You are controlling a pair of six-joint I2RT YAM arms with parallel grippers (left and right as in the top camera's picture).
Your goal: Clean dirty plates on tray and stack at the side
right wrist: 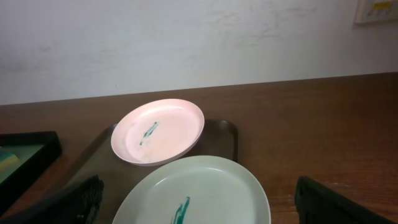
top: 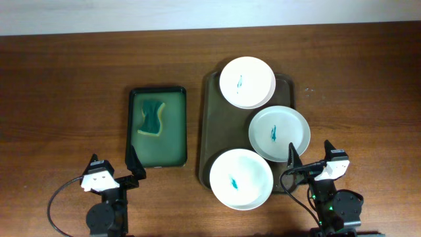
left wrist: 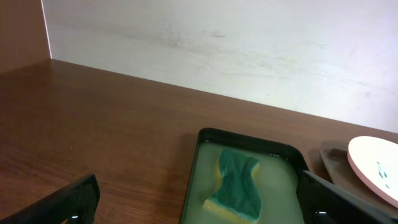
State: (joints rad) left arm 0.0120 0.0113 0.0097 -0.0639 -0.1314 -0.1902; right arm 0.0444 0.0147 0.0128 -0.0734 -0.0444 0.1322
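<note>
Two pairs of jaws spread wide, nothing held: left gripper [top: 115,162] by the green tray [top: 129,125] and sponge [top: 152,117], right gripper [top: 310,153] at the brown tray [top: 210,125]'s right edge. All three teal-smeared plates [top: 247,82] on that tray, near plate [top: 241,179] overhanging the front rim. Bottom of the middle plate [right wrist: 193,186] cut off in the right wrist view.

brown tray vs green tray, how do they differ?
Size: the brown tray is clearly larger than the green tray.
Load: the brown tray carries three white plates, each with a teal smear; the green tray holds one sponge in what looks like shallow liquid.
Place: the green tray lies left of the brown tray, apart from it.
Shared: both are rounded rectangles with low rims, flat on the table.
</note>
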